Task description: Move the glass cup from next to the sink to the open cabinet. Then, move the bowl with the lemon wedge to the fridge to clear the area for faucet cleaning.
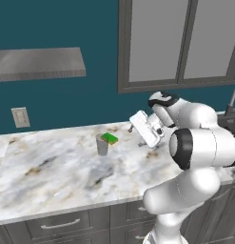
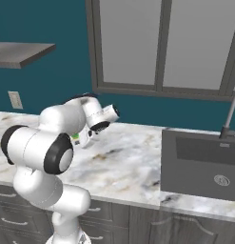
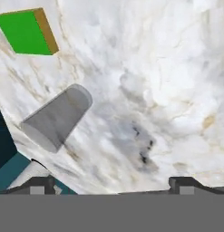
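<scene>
The marble counter (image 1: 52,167) ran across both base views, its front edge cut off at the left of the left base view. The sink (image 2: 200,164) sat sunk into it at the right, its far side cropped by the frame in the right base view, and only the lower neck of the faucet (image 2: 229,119) showed there. A grey shelf (image 1: 38,64) hung on the teal wall, and a window (image 2: 161,45) rose above the counter, its top cut off.

The arm's bulk hid much of the counter in the right base view. The gripper (image 3: 113,183) hung above the marble with jaws spread wide and nothing between them; only its dark fingertips (image 3: 38,185) showed in the hand view.

The glass cup (image 1: 102,145) stood upright on the counter, well left of the sink, apart from the gripper. Just beside it lay a green sponge (image 1: 109,138); whether they touched could not be told.
</scene>
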